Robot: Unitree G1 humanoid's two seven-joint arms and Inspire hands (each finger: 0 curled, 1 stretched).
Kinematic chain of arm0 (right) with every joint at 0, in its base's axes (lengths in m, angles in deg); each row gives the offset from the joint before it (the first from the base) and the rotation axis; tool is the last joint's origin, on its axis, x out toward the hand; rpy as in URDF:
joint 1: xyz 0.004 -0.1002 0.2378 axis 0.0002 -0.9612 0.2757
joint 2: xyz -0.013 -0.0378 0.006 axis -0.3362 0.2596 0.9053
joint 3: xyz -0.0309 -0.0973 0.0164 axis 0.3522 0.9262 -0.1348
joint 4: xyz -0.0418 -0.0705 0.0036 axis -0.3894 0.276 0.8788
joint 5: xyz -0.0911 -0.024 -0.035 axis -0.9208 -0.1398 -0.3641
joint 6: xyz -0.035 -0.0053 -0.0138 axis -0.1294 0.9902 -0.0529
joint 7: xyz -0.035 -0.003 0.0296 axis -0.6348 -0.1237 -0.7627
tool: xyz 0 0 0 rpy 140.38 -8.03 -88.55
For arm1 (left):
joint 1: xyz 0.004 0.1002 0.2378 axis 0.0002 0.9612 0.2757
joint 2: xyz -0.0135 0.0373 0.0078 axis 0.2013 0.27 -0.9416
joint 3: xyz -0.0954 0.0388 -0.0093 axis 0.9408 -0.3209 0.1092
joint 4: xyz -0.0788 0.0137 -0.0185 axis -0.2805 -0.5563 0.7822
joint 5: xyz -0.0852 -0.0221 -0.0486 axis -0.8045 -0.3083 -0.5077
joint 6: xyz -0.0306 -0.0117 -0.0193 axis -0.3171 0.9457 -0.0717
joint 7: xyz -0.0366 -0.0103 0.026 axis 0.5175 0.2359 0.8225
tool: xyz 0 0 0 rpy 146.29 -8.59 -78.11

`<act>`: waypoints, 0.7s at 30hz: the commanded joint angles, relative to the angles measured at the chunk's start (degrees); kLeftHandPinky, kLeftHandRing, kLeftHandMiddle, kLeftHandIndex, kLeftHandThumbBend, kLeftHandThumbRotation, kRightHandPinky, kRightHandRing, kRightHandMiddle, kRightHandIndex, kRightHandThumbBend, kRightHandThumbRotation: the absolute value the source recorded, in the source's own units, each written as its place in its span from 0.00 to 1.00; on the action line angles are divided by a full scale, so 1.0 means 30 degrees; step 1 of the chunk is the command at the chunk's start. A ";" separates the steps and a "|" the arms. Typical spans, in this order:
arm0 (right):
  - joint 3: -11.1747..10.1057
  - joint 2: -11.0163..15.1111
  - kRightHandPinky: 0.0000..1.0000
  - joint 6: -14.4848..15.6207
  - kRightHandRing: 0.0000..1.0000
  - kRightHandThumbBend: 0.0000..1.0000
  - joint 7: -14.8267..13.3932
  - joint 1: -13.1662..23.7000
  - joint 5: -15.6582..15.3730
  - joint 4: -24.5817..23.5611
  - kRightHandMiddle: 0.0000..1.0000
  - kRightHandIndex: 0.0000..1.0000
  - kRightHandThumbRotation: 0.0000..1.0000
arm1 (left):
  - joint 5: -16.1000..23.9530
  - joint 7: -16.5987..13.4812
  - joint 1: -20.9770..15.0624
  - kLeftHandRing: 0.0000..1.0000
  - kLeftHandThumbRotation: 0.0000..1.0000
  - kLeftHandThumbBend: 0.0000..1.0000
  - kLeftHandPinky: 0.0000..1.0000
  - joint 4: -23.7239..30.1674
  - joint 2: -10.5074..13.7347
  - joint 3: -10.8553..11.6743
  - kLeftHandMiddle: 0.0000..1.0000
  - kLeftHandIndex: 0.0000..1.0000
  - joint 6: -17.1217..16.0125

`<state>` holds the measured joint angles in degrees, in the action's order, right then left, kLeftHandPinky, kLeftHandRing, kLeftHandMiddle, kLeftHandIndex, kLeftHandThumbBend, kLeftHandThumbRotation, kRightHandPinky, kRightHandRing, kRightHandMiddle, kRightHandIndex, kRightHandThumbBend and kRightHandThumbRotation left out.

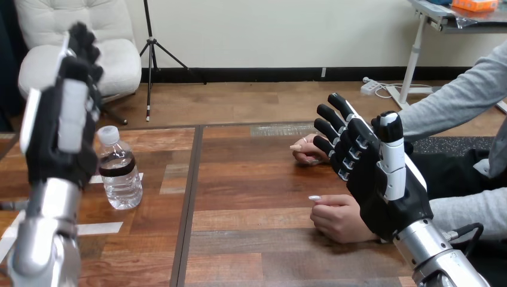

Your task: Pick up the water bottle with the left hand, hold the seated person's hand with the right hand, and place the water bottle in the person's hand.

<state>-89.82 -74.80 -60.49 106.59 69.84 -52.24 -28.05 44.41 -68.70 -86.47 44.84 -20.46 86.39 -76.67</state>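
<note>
Head view: I saw water bottle (119, 170) upright on table (251, 197), left part, white cap on. L hand (63, 128) was raised just beside it, fingers relaxed-open, holding nothing. R hand (373, 167) was up at right, fingers straight, empty, in front of person's near hand (338, 218) and person's far hand (308, 150); contact w/ either, couldn't tell. My read: bottle thin plastic, light, squashy, slick. Wrap mid-body at label band, gentle squeeze, not cap.
</note>
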 commanded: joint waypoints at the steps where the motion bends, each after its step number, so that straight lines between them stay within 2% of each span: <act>1: -0.0315 0.0028 1.00 -0.0188 1.00 0.88 0.0017 0.0780 0.0250 -0.0837 0.99 1.00 1.00 | 0.0312 -0.0245 -0.2213 1.00 0.89 0.90 1.00 -0.0861 0.0609 0.0261 1.00 0.97 -0.0747; 9: -0.0337 0.0022 1.00 -0.0119 1.00 0.88 -0.0048 0.0779 0.0263 -0.0905 0.99 1.00 1.00 | 0.0754 -0.0492 -0.3277 1.00 0.93 0.86 1.00 -0.1996 0.0841 0.0371 1.00 0.98 -0.1265; 21: -0.0304 0.0042 1.00 -0.0035 1.00 0.88 -0.0067 0.0810 0.0253 -0.0926 0.98 1.00 1.00 | 0.1346 -0.0665 -0.5197 1.00 0.98 0.79 1.00 -0.5469 0.1199 0.0425 1.00 1.00 -0.2367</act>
<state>-89.84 -74.80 -60.42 106.49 69.84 -52.24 -28.08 47.60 -70.68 -96.54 33.44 -18.50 87.49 -81.79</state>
